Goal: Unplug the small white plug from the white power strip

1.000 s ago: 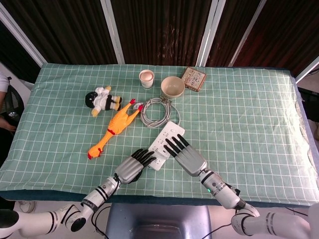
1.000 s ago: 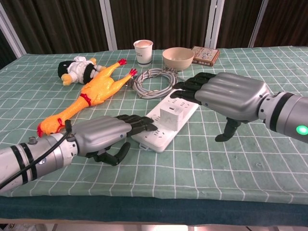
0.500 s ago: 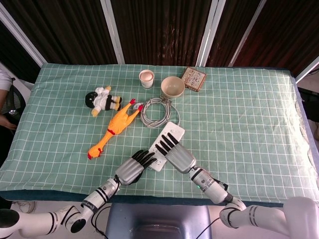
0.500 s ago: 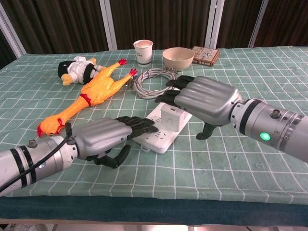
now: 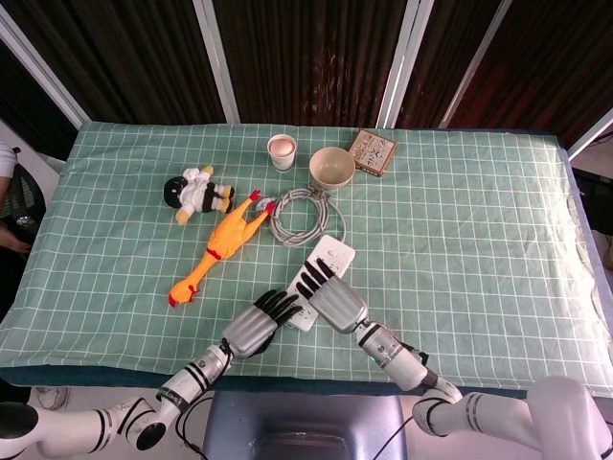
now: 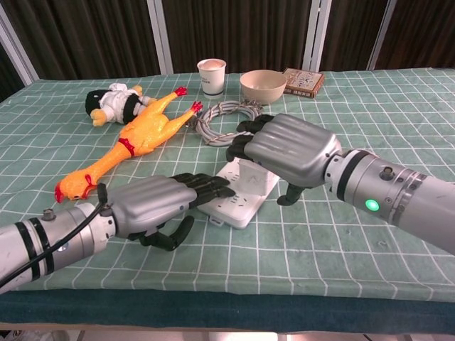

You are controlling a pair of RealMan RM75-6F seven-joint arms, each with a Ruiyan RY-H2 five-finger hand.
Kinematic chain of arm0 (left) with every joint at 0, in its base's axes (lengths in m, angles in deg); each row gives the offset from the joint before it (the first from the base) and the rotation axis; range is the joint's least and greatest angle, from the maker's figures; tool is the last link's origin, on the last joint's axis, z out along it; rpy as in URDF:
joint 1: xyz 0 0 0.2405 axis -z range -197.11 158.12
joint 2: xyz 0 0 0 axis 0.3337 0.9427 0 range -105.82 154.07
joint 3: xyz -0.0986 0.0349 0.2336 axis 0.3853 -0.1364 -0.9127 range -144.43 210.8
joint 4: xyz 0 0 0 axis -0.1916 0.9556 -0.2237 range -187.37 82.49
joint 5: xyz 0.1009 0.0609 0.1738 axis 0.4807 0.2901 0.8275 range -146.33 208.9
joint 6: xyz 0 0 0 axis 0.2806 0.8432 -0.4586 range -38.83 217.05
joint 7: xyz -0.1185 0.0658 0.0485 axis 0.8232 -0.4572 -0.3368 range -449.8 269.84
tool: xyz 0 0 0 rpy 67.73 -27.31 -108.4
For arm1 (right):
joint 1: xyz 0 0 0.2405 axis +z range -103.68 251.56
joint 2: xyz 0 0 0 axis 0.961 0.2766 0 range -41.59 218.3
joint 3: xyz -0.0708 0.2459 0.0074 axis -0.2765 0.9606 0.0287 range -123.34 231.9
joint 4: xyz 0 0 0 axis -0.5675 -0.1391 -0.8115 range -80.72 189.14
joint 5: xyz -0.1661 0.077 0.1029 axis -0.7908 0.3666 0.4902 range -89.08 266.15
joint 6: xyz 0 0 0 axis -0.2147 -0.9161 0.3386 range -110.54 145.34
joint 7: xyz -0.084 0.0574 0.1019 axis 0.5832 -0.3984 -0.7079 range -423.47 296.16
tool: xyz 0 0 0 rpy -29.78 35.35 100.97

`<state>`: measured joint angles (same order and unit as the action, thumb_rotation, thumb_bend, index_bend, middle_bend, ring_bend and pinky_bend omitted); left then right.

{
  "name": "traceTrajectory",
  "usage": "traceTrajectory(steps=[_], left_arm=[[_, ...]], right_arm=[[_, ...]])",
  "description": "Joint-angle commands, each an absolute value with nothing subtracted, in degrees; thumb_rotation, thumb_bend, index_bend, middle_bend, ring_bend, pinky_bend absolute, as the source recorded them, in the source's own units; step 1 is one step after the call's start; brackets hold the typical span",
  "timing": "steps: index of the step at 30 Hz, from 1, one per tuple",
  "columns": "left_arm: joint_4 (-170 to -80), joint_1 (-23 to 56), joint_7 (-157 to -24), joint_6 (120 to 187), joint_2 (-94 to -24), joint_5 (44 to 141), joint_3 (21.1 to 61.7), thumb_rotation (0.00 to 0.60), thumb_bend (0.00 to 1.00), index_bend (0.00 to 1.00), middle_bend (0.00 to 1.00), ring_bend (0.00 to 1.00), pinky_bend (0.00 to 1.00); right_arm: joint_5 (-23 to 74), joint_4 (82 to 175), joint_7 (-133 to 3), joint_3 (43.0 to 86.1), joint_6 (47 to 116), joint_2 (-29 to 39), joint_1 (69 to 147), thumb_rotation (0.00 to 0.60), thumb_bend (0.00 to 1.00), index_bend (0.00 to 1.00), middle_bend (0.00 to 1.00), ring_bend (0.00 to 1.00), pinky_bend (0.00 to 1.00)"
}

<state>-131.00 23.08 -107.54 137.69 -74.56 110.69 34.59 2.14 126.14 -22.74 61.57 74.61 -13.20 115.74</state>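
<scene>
Tablecloth [image 5: 479, 240] green checked, dark slatted wall behind, left hand [image 6: 153, 202] pressing strip, right hand's [image 6: 284, 145] hold unclear.

Green tablecloth [image 5: 479, 230] with a white grid, orange-yellow rubber chicken [image 5: 218, 244] with red bits, black-and-white plush doll [image 5: 195, 192], grey coiled cable [image 5: 299, 216], white power strip [image 6: 242, 195], beige bowl [image 5: 331, 166].

The power strip [image 6: 238, 193] is covered at its near end by the left robot hand [image 6: 153, 201] and over its middle by the right robot hand [image 6: 284, 145]. Its far end is crowded by a coiled cable [image 6: 226, 119], with a rubber chicken [image 6: 135, 138] just to the left. Open counter [image 6: 384, 128] is seen to the right of the strip.
</scene>
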Motion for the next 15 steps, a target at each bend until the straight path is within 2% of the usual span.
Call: traceTrajectory(steps=[1, 7, 15], left_arm=[[-131.1, 23.1, -107.7, 137.7, -74.6, 110.6, 34.5, 0.6, 0.81, 0.0, 0.01, 0.01, 0.0], [-131.2, 23.1, -107.8, 137.7, -74.5, 110.3, 34.3, 0.6, 0.81, 0.0, 0.01, 0.01, 0.0], [-131.3, 23.1, -107.9, 137.9, -74.4, 110.4, 34.2, 0.6, 0.81, 0.0, 0.01, 0.01, 0.0]], right_arm=[[2.2, 125.5, -22.5, 61.7, 75.0, -13.8, 116.0, 0.6, 0.27, 0.42, 0.33, 0.18, 0.31], [2.9, 124.5, -21.8, 61.6, 75.4, -14.8, 116.2, 0.6, 0.28, 0.51, 0.4, 0.25, 0.4], [3.5, 124.4, -22.0, 61.5, 75.6, -15.0, 116.5, 0.6, 0.32, 0.55, 0.43, 0.27, 0.4]])
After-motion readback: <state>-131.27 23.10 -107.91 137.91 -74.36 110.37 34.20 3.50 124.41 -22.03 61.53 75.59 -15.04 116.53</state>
